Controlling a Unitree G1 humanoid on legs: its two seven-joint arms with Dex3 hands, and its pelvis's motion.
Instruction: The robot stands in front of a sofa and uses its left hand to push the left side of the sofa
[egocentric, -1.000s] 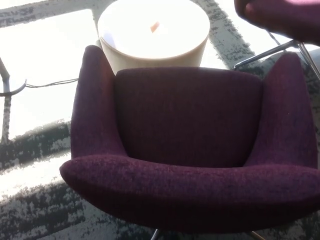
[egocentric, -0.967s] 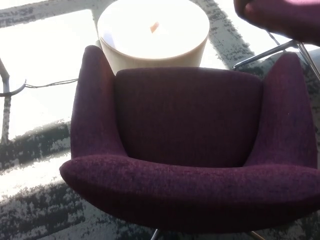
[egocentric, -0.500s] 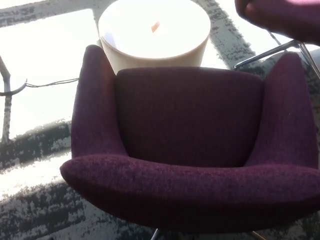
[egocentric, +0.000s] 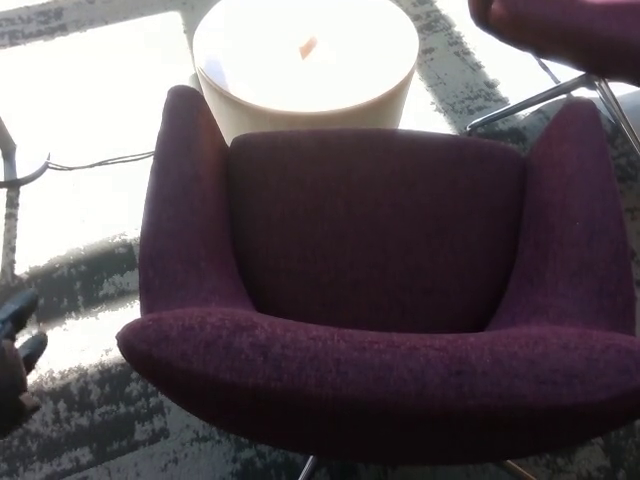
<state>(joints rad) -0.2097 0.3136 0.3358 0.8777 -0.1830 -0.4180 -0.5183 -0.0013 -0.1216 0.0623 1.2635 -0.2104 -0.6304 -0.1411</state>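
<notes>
Looking down, head view: one picture, described below.
Left hand (egocentric: 17, 345): at the picture's left edge, low, dark fingers apart and empty, clear of everything.
Right hand: out of sight.
Sofa (egocentric: 380, 290): to the right of the left hand, near but apart; deep purple nubby fabric, rounded one-seat shell, two raised side wings, thick rolled near edge, thin metal legs under it.
Round surface (egocentric: 305, 60): cream drum shape beyond the sofa, up and right of the hand, a small orange thing on its glaring top.
Second purple seat (egocentric: 560, 30): far right, on metal legs.
Floor (egocentric: 90, 420): grey mottled carpet with bright sunlit patches; a thin cable (egocentric: 100, 162) above the hand.
</notes>
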